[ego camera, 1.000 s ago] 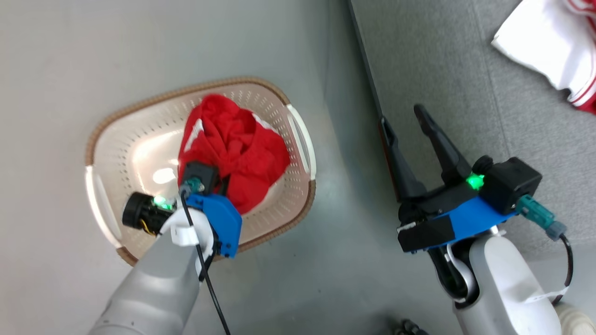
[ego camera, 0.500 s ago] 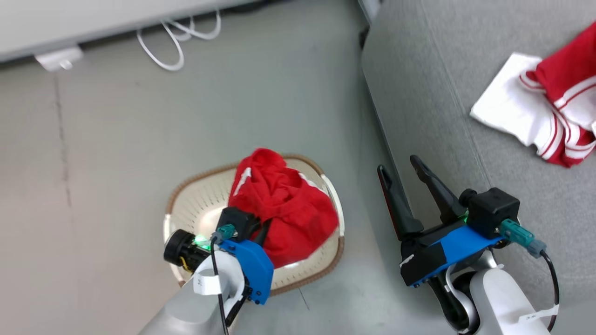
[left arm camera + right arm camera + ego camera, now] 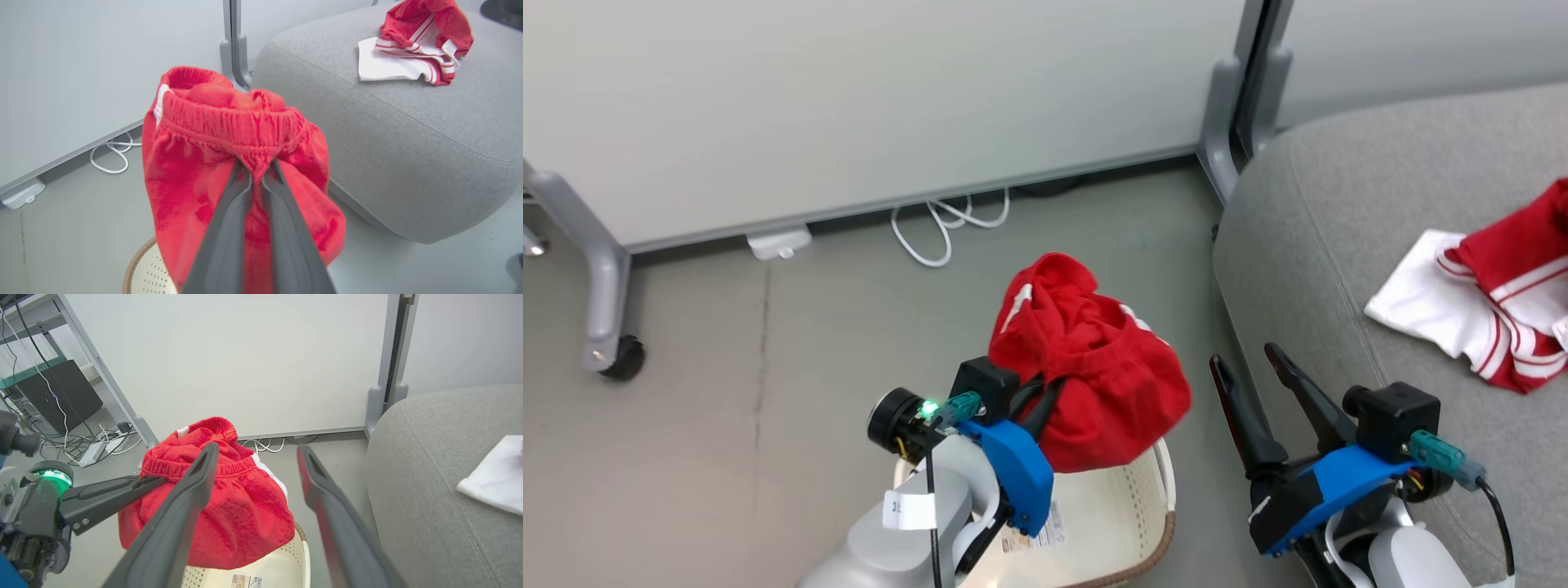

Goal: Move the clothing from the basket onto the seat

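Garments number two, grippers two, baskets one, seats one.

At the far left a grey frame leg ends in a black castor (image 3: 625, 357) on the grey floor, and a looped white cable (image 3: 939, 233) lies along the foot of the pale partition behind it.

Right of that, near the middle, the left gripper (image 3: 255, 169) has its two dark fingers pressed together, pinching the gathered elastic waistband of the plain red garment (image 3: 1094, 384). The cloth hangs bunched from that pinch, over the basket (image 3: 1162, 535) (whether its lowest fold brushes the rim I cannot tell). The one basket stands on the floor at the near edge, cream and perforated with a brown rim; the part of its inside that shows carries a barcode sticker (image 3: 1033, 531) on its bottom.

Further right the right gripper (image 3: 1243, 356) holds its fingers spread wide apart, tips pointing far, clear of the cloth, and just beside the left edge of the seat (image 3: 1339, 245).

The seat, a large grey cushion with a seam, takes up the right side. On it, toward the far right, lies the red-and-white garment (image 3: 1486, 310), crumpled, its striped trim showing and a white panel spread flat toward the left, well apart from both grippers.
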`<state>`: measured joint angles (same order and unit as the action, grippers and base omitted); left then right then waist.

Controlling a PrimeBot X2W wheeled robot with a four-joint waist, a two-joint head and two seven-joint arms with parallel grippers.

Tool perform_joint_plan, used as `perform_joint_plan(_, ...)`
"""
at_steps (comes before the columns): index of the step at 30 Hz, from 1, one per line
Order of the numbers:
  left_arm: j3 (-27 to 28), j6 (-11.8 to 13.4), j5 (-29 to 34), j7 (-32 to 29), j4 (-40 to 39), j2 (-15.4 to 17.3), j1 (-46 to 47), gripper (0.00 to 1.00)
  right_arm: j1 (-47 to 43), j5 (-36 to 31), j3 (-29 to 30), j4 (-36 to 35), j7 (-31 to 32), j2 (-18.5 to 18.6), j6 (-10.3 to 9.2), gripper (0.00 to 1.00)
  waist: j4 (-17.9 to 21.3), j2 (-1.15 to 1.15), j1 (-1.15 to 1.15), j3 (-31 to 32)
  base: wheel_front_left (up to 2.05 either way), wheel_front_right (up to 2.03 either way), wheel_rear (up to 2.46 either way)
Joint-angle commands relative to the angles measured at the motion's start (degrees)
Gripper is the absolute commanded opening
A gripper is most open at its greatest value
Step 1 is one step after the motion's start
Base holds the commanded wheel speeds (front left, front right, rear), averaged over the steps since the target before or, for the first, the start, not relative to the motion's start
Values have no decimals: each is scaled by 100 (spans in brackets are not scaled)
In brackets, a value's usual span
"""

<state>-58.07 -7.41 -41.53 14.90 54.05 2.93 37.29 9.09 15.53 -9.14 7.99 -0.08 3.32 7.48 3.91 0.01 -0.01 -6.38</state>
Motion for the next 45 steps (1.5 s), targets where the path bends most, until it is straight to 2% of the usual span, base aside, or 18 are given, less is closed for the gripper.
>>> perform_joint_plan(1, -26, -6, -42, 29, -63, -6, 69, 0, -115, 11, 23, -6, 14, 3, 3, 100, -175, -1, 1, 255, 0, 0, 0)
perform_joint_plan(16, -565, -6, -797, -146, -710, -5, 819, 0, -492, 61, 134, -9, 151, -43, 3, 100, -414, -1, 1, 642, 0, 0, 0)
perform_joint_plan(35, -1016, 122, -1335, -63, -829, -4, 1323, 0, -477, 169, 16, 46, 177, -47, 3, 100, -443, -1, 1, 687, 0, 0, 0)
perform_joint_plan(45, -1136, 179, -1496, -2, -879, -4, 1408, 0, -87, -82, -451, 352, 263, -28, 3, 100, -408, -1, 1, 590, 0, 0, 0)
